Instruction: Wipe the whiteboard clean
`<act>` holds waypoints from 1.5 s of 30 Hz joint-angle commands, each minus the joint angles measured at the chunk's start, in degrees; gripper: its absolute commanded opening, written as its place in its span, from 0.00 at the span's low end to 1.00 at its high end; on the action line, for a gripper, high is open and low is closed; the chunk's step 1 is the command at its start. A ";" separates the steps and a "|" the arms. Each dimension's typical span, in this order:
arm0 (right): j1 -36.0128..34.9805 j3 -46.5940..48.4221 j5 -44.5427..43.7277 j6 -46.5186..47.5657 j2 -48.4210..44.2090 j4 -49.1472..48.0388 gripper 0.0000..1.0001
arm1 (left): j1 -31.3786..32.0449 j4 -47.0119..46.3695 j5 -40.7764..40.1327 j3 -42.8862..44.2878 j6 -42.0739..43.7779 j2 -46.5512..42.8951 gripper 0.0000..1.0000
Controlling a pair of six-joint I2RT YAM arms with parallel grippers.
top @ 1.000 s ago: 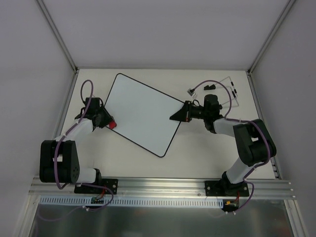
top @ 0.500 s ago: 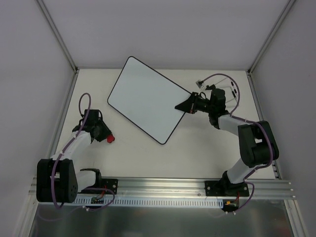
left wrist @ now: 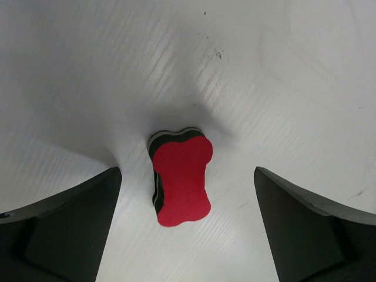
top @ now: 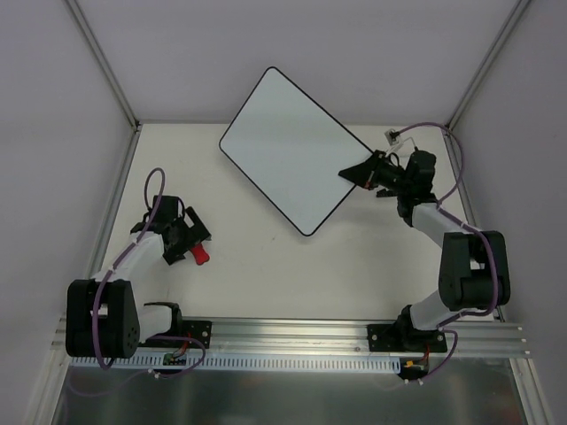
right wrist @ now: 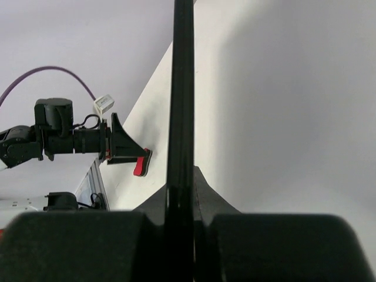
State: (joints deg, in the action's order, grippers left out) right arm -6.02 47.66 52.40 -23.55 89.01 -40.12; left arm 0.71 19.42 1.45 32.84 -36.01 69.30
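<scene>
The pale table [top: 266, 274] spreads out under both arms. Above it hangs the whiteboard [top: 297, 150], raised off the surface and tilted, its far corner showing against the back wall. From where I stand its face looks plain white inside the thin black rim. The board reaches up and to the left of the right gripper [top: 361, 173], which pinches it at the near right edge. In the right wrist view the fingers [right wrist: 205, 202] are closed tight on either side of that rim, with the board seen edge-on as a dark line running straight out from between them.

The left gripper [top: 190, 243] is well apart from the board, low over the table on the other side. Its jaws are spread wide and grip nothing. The small red eraser [left wrist: 181, 176], bone-shaped with a dark layer beneath, lies flat on the table in the gap between the two fingers, touching neither.
</scene>
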 commanded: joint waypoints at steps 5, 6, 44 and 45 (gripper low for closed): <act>13.99 4.90 2.79 -1.15 -10.43 -7.26 0.00 | 0.08 7.21 -3.91 8.20 6.73 -7.94 0.99; 15.59 5.16 2.97 -0.54 -11.74 -6.04 0.00 | 0.08 7.65 -4.96 9.60 8.31 -10.39 0.99; 43.90 21.16 6.31 23.11 -0.86 24.74 0.00 | 0.43 8.18 -22.55 4.07 20.28 -34.85 0.99; 43.90 21.16 6.48 23.02 -0.08 24.74 0.00 | 0.43 8.18 -22.72 4.07 20.36 -34.76 0.99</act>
State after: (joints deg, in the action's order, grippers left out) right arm 37.63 65.21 52.86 -0.75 89.97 -5.69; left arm 0.78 28.97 -18.81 36.73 -16.88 34.15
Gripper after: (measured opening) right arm 0.050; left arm 0.987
